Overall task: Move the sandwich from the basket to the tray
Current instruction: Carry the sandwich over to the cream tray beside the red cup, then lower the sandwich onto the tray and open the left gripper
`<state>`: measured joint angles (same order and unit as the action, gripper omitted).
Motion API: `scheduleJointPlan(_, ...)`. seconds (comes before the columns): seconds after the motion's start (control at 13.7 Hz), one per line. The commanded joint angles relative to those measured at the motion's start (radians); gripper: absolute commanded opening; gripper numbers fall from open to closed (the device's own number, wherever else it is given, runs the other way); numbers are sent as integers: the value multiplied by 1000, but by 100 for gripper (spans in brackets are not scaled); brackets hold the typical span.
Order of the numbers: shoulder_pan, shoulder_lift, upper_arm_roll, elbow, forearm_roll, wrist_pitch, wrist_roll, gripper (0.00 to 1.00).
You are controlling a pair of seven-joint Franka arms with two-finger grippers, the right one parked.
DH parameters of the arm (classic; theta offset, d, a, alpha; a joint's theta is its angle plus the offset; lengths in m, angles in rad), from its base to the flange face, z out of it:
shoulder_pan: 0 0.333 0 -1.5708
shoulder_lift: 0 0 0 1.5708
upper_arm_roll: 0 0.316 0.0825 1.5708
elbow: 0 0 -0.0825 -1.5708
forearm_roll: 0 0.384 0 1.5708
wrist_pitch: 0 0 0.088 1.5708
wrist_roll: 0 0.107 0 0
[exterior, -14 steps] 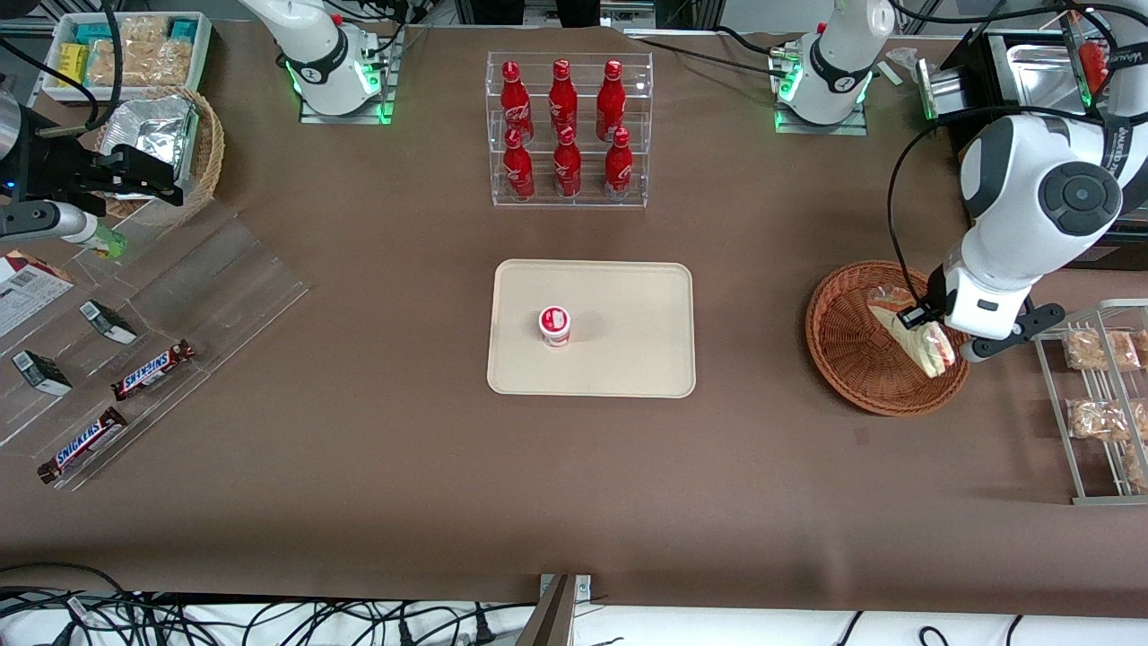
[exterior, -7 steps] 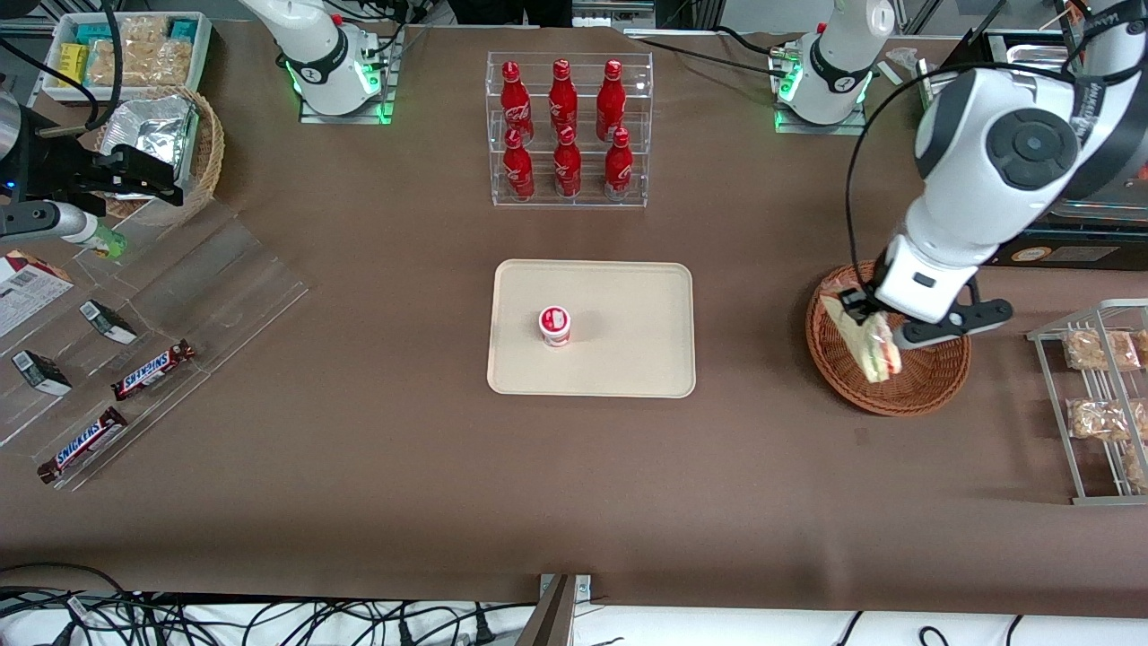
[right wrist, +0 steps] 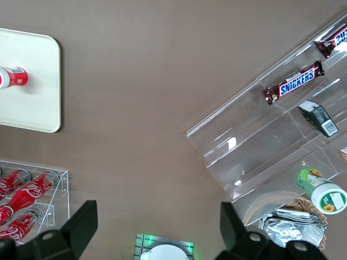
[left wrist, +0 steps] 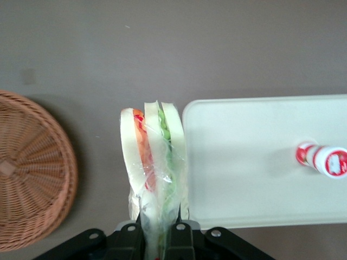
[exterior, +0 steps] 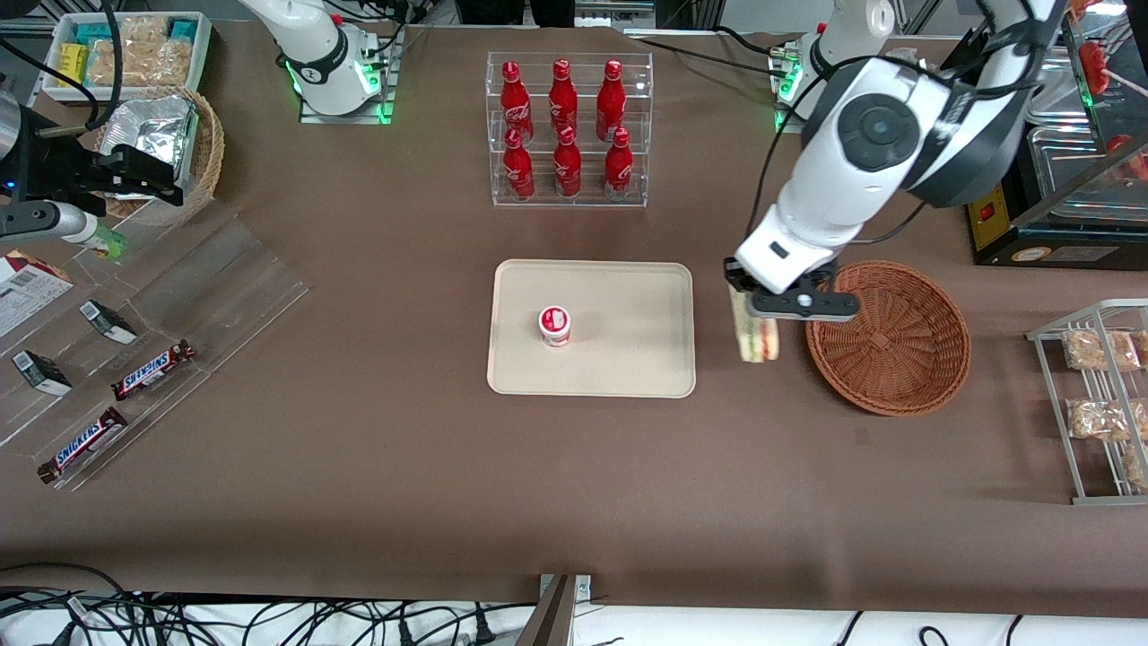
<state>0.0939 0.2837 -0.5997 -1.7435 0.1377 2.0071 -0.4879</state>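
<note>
Lifted clear of the basket (exterior: 888, 336) since half a second ago, the sandwich (exterior: 755, 334) now hangs in the air over the brown table covering (exterior: 574, 484), in the gap between the basket and the tray (exterior: 628, 359), just beside the tray's rim. The working arm's gripper (exterior: 760, 309) has swung with it toward the table's middle, its black fingers (left wrist: 176, 238) clamped narrowly on the top of the clear wrap.

Seen from the wrist camera, the sandwich (left wrist: 154, 173) is a wedge of three soft white bread slices standing on edge, with red-orange filling in one seam and leafy green in the other, all under crinkled, glossy film gathered where the gripper (left wrist: 157, 241) pinches it.

The round, shallow basket (left wrist: 32, 173) of reddish-brown woven wicker sits empty, its spokes radiating from a small square knot at the centre. The flat tray (left wrist: 244, 179) is matte cream-beige, rectangular with rounded corners and a low rim; a small red-and-white lidded cup (exterior: 555, 325) stands on it, toward the parked arm's end.

Farther from the front camera than the tray, a clear acrylic rack (exterior: 569, 130) holds six red bottles in two tiers. A metal wire rack (exterior: 1099, 404) with crumbly snack packets lies toward the working arm's end of the table; toward the parked arm's end, a stepped clear acrylic display (exterior: 134, 350) carries Snickers bars (exterior: 152, 370) and a tan wicker basket (exterior: 193, 152) holds silver foil.
</note>
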Motion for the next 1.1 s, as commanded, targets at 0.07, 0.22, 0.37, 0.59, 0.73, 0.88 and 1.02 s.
scheduleJointPlan(0.07,-48,129,-34,61,-1,62,22,0)
scheduleJointPlan(0.22,-72,181,-32,59,-1,84,8,0)
scheduleJointPlan(0.37,-106,228,-26,58,28,122,-40,0)
scheduleJointPlan(0.59,-134,301,-29,58,150,137,-144,0)
scheduleJointPlan(0.73,-149,336,-26,56,177,156,-191,0)
scheduleJointPlan(0.88,-154,362,-26,58,215,156,-219,0)
scheduleJointPlan(1.02,-172,393,-25,59,259,159,-256,0)
